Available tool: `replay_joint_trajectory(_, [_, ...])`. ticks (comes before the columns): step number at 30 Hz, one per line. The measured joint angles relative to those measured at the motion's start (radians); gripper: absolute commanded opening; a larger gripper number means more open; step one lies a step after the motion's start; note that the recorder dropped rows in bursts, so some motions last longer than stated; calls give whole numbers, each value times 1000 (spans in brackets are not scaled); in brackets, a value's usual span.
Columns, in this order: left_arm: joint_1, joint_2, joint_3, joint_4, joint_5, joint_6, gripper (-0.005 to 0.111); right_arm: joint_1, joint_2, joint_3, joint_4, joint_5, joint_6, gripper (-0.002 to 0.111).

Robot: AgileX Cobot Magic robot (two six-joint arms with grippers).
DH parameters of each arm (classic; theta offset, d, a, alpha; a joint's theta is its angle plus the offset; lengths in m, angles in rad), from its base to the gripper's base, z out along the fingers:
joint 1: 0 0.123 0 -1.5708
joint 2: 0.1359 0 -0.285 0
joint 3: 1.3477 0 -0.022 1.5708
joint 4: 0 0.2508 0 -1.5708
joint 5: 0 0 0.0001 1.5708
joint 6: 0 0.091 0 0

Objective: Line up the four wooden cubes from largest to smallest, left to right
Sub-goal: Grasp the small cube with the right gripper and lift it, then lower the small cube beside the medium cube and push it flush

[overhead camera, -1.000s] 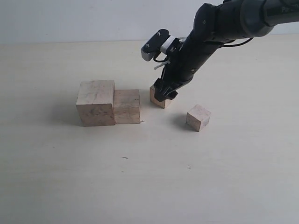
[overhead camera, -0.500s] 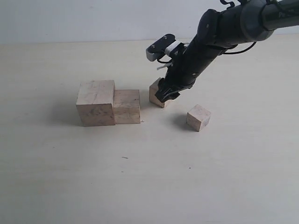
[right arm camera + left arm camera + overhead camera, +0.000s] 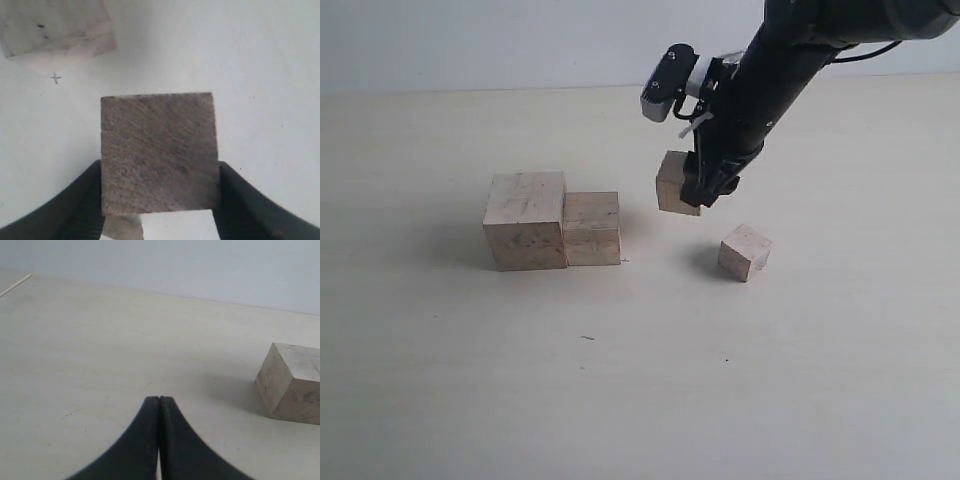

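Holding a small cube point(image 3: 676, 184) aloft, right of the largest cube point(image 3: 526, 220); right gripper point(image 3: 706, 190) clamps opposite flat faces. Rigid, probably light, smooth.

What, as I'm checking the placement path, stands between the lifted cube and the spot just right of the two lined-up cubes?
Nothing visible. The right gripper holds the lifted cube above the table, and the stretch beside the second cube is bare; the loose cube lies farther right, off that path.
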Motion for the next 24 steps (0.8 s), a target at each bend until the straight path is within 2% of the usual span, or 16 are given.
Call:
replay_joint_trajectory(6, [0,0,0,0,0,0,0,-17,-14,0,63,66,-162,0])
replay_joint_trajectory(14, [0,0,0,0,0,0,0,-144,-8,0,373,199,-615,0])
replay_joint_trajectory(24, [0,0,0,0,0,0,0,-150,52,0,486,190,-676,0])
